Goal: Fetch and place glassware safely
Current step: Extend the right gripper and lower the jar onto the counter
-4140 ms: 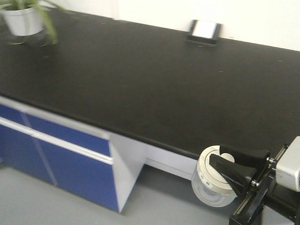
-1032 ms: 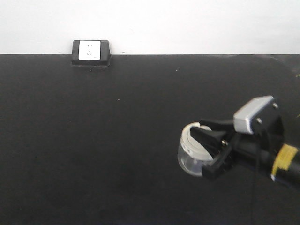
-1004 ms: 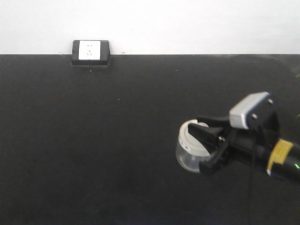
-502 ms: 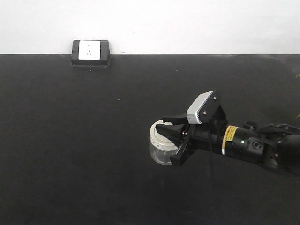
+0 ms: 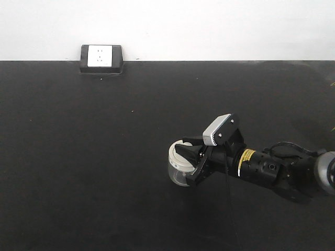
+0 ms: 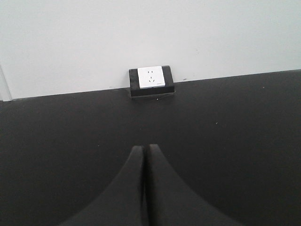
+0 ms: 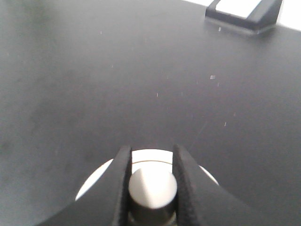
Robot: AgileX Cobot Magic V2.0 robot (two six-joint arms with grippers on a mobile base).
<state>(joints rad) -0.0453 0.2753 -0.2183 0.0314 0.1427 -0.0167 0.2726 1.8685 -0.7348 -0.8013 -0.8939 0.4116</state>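
Pinching one jar (image 5: 177,166), two jaws

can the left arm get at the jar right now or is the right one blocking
Probably not from above: the right gripper is shut on the lid knob of the jar, covering the top. The left gripper, shut, faces the socket with no jar in its view.

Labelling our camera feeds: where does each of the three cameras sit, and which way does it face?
Front-facing: high above the black counter, looking down toward the wall; shows the right arm, right pincer on the glass jar.
Left wrist: low over the counter, facing the wall socket; the shut left pincer shows at the bottom.
Right wrist: behind the right pincer, looking along its fingers clamped on the jar's lid knob.
Shared: all three show the socket; front and right wrist share the jar.
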